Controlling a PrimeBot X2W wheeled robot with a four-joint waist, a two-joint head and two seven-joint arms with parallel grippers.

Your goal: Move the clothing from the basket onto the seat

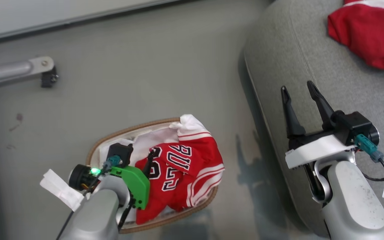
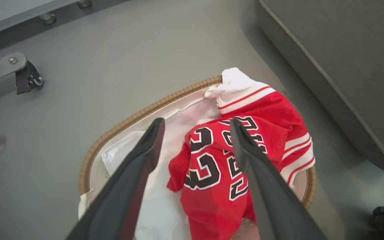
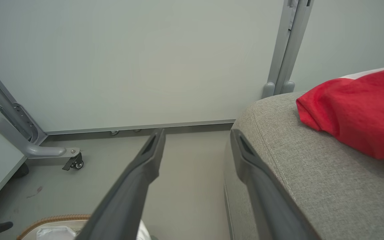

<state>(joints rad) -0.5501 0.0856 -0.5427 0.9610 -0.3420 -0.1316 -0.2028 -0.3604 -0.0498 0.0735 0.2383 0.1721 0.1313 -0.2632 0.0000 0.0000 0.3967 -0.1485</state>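
Gaping left gripper (image 2: 196, 122) over jersey (image 2: 212, 203)

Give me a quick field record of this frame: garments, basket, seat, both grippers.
jersey: in the basket, lettering up, one striped edge hanging over the rim
red garment: lying on the seat
liner: white, inside the basket beside the jersey
basket position: on the floor beside the seat
left gripper: open, above the jersey, nothing gripped
right gripper: open, empty, over the seat's edge
status: one garment on the seat, jersey not yet moved
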